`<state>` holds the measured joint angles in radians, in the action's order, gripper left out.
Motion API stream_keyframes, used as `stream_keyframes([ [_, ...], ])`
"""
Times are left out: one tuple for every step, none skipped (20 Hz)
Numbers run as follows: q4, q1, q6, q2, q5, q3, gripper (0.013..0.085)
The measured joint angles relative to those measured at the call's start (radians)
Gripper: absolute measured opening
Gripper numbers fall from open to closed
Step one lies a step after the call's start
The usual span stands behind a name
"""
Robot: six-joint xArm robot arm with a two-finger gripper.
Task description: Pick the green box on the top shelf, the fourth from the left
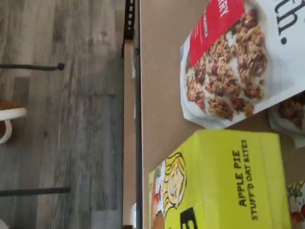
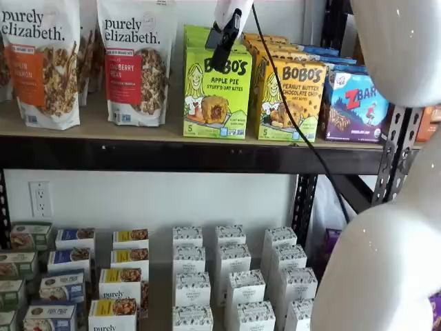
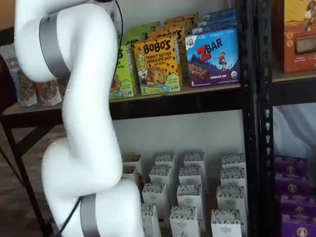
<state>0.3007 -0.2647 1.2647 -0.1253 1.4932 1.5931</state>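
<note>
The white gripper with black fingers (image 2: pixel 222 48), jaws apart, is hanging just above and before the upright lime-green cardboard box (image 2: pixel 217 93).

You see the green box (image 1: pixel 224 181) standing on the top shelf (image 1: pixel 159 95), just beside a cranberry granola bag (image 1: pixel 233 62); grey plank floor (image 1: pixel 62 119) lies beyond the shelf edge.

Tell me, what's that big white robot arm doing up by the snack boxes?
The robot arm's gripper hangs in front of the green box of apple pie oat bites on the top shelf, which it is meant to pick. It holds nothing so far, and the box stands upright between a granola bag and an orange peanut butter box.
</note>
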Motion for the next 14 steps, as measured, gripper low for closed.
stream_keyframes([
  [-0.004,-0.001,0.000,0.004,0.006,0.004,0.0850],
  [-0.009,-0.002,-0.001,0.008,0.014,0.010,0.0850],
  [-0.013,-0.002,-0.001,0.012,0.022,0.015,0.0850],
  [-0.017,-0.003,-0.002,0.016,0.029,0.019,0.0850],
  [-0.021,-0.004,-0.002,0.019,0.034,0.022,0.0850],
  [-0.025,-0.005,-0.003,0.021,0.037,0.023,0.0850],
  [-0.028,-0.006,-0.003,0.022,0.040,0.024,0.0850],
  [-0.032,-0.007,-0.004,0.023,0.041,0.024,0.0850],
  [-0.037,-0.009,-0.005,0.024,0.042,0.023,0.0850],
  [-0.042,-0.011,-0.005,0.025,0.044,0.023,0.0850],
  [-0.045,-0.011,-0.006,0.027,0.047,0.024,0.0850],
  [-0.051,-0.013,-0.006,0.030,0.051,0.026,0.0850],
  [-0.054,-0.013,-0.006,0.031,0.053,0.026,0.0850],
  [-0.057,-0.014,-0.006,0.033,0.054,0.026,0.0850],
])
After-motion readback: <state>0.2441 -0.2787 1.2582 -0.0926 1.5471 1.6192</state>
